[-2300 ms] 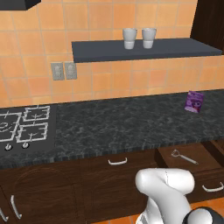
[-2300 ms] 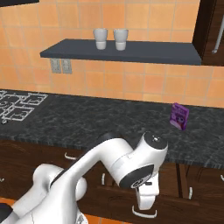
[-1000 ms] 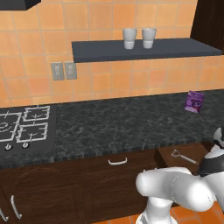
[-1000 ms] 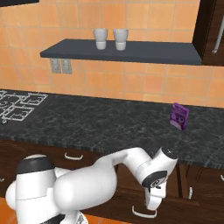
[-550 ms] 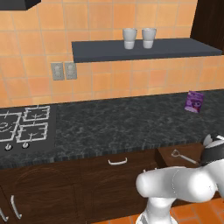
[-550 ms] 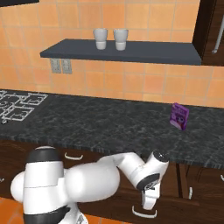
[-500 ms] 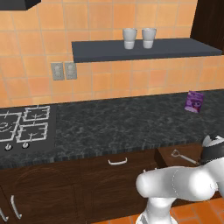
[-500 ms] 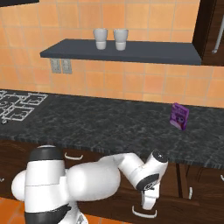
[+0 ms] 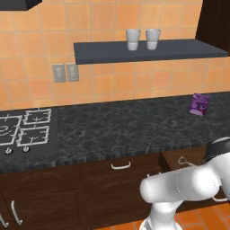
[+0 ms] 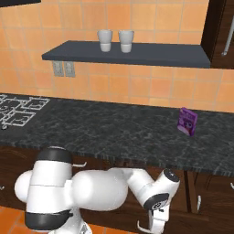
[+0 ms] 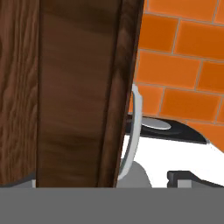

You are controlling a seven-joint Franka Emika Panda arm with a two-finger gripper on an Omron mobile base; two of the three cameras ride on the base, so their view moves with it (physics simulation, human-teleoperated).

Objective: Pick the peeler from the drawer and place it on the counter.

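While the small silver-grey metal peeler is lying in the open reddish-brown wooden drawer beneath the black speckled stone counter, the finger state cannot be told (purple packet is being left on the counter).

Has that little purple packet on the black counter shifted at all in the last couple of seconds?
No. The purple packet sits at the same spot on the counter, below the right end of the wall shelf, as before.
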